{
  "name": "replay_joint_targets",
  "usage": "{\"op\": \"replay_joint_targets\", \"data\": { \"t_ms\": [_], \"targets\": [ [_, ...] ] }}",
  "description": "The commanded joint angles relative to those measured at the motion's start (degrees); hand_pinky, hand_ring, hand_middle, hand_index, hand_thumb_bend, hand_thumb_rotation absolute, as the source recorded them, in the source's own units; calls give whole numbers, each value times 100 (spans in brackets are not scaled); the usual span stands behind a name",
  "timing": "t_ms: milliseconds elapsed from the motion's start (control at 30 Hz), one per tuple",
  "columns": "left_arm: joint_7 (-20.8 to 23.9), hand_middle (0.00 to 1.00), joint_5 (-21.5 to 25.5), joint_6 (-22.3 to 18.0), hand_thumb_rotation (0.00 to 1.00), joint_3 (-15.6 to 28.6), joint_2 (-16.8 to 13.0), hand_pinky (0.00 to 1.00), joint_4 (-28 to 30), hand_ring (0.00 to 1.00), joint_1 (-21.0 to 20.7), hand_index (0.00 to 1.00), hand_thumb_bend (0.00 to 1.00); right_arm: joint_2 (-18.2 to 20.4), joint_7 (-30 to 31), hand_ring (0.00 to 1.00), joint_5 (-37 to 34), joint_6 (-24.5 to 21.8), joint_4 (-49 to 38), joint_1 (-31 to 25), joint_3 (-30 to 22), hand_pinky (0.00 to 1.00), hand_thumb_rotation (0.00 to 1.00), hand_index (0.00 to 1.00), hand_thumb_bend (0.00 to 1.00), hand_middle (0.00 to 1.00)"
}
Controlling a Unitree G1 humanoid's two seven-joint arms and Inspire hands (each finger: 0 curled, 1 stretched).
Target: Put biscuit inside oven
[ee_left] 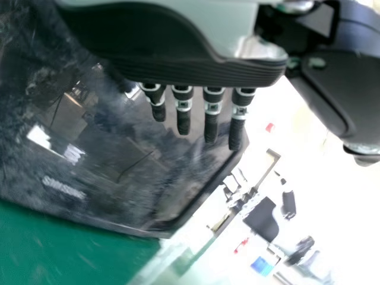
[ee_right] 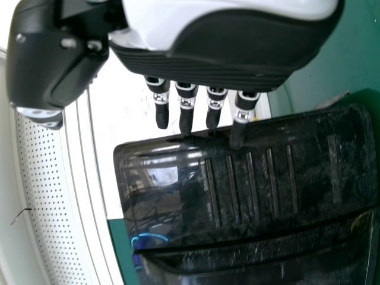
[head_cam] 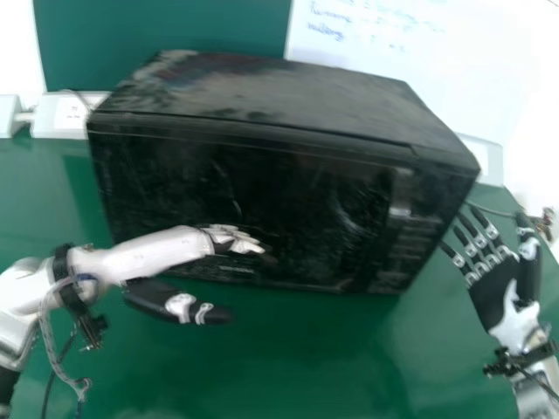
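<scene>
Head view, left hand: The left hand [head_cam: 231, 237] is in front of the dark front of the oven [head_cam: 288, 209], seen nearly edge-on. Its fingers are short to the eye here, partly lost against the black; the thumb [head_cam: 179, 305] is apart from them, nearer the robot. Whether the hand touches the oven, I can't tell.
Head view, oven: Beyond the left hand and to the left of the right hand, upright on the green table [head_cam: 306, 358]. Its front hides the inside; glare smears over the top and front.
Head view, right hand: The right hand [head_cam: 496, 275] is just beside the oven's right end, fingers straight and fanned apart, thumb alongside; its forearm is cut off by the view's edge.
Left wrist view, left hand: Fingers straight, with narrow gaps, pinching nothing; the thumb [ee_left: 332, 89] is well apart from them.
Left wrist view, oven: Behind the fingers, its glossy face full of reflections and partly covered by the palm.
Right wrist view, right hand: Fingers straight and a little apart, their tips overlapping the oven's edge; contact is hard to judge.
Right wrist view, oven: Slotted side beyond the fingers, partly cut off.
</scene>
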State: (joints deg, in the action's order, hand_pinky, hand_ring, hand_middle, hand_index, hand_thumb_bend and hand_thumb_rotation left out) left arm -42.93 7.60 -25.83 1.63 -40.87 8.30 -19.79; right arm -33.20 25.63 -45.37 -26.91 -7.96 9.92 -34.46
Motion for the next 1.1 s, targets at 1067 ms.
{"op": "replay_joint_targets", "data": {
  "t_ms": [1067],
  "targets": [
    [1141,88,2547,865,100,2363,3300,90,4292,87,8041,87,83,38,-130,96,-22,-18,4,125,-3,92,100,100,85,98]
  ]
}}
